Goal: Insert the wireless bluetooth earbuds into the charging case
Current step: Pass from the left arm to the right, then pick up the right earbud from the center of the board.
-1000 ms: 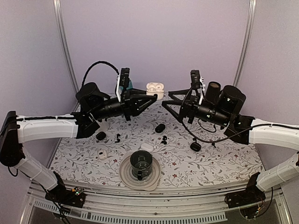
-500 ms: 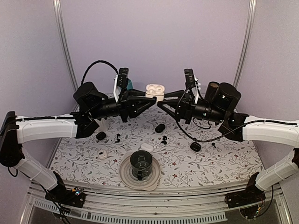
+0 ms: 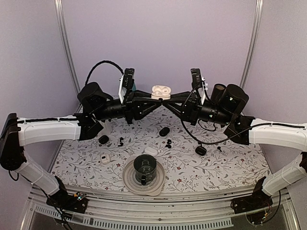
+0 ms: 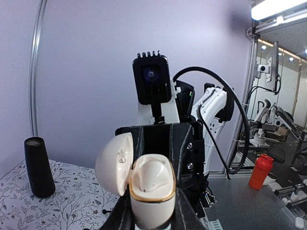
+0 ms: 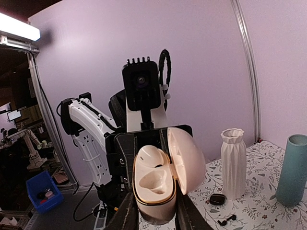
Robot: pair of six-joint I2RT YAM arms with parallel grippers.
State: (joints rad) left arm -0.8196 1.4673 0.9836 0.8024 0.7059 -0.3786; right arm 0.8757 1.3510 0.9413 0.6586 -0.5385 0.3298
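Observation:
A white charging case with a gold rim hangs in the air above the back of the table, lid open. My left gripper is shut on its body from the left. My right gripper meets it from the right, fingers pressed on both sides of the case. In the left wrist view the case holds one white earbud; the right wrist view shows the other socket bare. Small black earbuds lie on the table below.
Black pebble cases and a shut white case lie on the floral cloth. A dark mug stands on a plate at the front. A white vase, a teal cylinder and a black cylinder stand at the back.
The right arm has swung left to the case that the left gripper holds up, and its jaws have closed in on the case. The left gripper rose slightly with the case.

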